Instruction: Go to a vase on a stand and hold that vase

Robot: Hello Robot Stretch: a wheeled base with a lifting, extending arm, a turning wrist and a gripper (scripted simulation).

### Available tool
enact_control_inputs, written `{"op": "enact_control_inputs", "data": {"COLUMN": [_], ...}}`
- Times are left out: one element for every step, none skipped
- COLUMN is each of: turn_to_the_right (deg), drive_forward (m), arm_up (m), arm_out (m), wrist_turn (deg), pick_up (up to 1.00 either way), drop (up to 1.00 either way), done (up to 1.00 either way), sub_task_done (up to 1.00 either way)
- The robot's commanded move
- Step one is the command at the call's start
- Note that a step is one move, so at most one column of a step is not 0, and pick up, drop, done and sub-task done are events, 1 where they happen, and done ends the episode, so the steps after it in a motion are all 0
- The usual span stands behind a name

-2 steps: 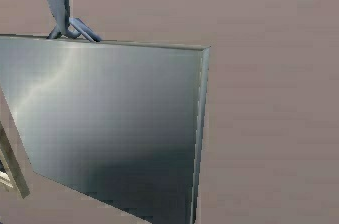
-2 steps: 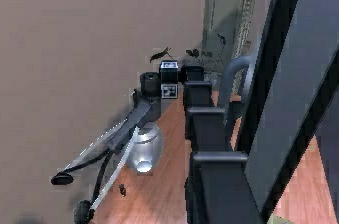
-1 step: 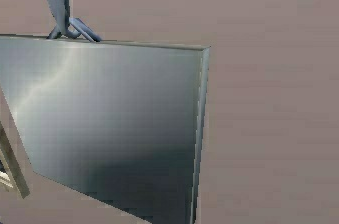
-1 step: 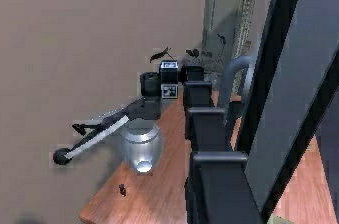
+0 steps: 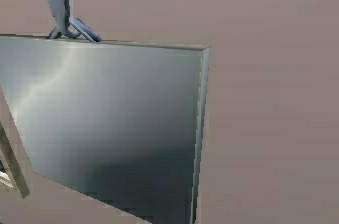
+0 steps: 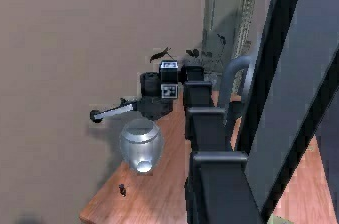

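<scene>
The claw [image 6: 112, 110] should centre on the silver vase [image 6: 140, 143] standing on the counter [image 6: 152, 200]; whether it holds anything cannot be told.

Bare wall [image 6: 47, 70] just beyond vase [image 6: 140, 143], dark panel [image 6: 302, 110] beside arm [image 6: 212, 150]

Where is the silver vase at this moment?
In the arm side view, left of centre: the silver vase stands on the wooden stand, left of the dark arm, with the gripper just above it in the picture.
</scene>
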Motion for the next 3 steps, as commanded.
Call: {"op": "enact_control_inputs", "data": {"turn_to_the_right": [0.0, 0.0, 0.0], "drive_forward": [0.00, 0.00, 0.00], "arm_up": [0.00, -0.30, 0.00], "arm_out": [0.00, 0.00, 0.00], "wrist_turn": [18.0, 0.0, 0.0], "pick_up": [0.00, 0.00, 1.00], "drop": [0.00, 0.00, 0.00], "done": [0.00, 0.00, 0.00], "sub_task_done": [0.00, 0.00, 0.00]}}
